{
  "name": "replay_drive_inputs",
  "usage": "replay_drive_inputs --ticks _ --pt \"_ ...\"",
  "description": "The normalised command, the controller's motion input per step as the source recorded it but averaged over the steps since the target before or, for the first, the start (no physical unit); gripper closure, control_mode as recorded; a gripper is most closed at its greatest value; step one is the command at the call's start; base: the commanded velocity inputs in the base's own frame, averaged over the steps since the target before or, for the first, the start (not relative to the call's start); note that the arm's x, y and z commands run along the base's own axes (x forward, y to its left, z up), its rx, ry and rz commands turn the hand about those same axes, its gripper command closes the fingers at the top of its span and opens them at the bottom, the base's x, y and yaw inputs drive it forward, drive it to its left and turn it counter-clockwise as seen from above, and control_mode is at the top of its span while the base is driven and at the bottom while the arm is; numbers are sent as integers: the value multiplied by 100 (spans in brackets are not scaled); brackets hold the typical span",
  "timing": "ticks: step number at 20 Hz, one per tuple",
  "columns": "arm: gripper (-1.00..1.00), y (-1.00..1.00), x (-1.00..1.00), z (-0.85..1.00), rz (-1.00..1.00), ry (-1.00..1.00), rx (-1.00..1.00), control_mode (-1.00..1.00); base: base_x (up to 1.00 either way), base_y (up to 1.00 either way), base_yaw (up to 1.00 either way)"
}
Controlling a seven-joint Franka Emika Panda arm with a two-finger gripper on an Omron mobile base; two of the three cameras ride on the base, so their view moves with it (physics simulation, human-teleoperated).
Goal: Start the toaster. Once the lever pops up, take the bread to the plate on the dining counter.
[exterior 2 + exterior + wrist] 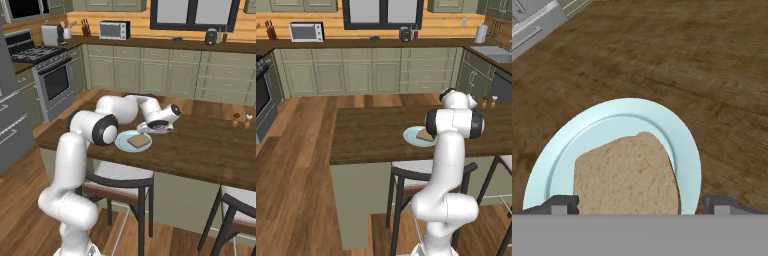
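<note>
Bread [627,175]: one golden-tan slice, lying flat on the plate [682,140], toward its near half in the hand view.

Plate: round, pale blue-white, resting on the dark wood desk [210,145], near the edge facing the stools [120,185].

Gripper [639,205]: jaws spread wide, one fingertip on either side of the bread, gripping nothing; poised just above the plate.

Salt and pepper shakers [241,120]: on the desk, well apart from the plate.

Toaster [51,35]: on the wall worktop beside the stove [47,75], far from the plate.
</note>
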Motion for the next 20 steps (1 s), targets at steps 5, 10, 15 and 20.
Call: replay_drive_inputs --ticks 5,10,15,20 --pt "-100 6 -1 6 -7 7 -20 -100 0 0 0" --pt "-100 52 -31 42 -5 0 -21 -100 0 0 0" --pt "-100 39 -53 92 -2 8 -8 -100 0 0 0" --pt "-100 33 -80 93 0 23 0 -100 0 0 0"
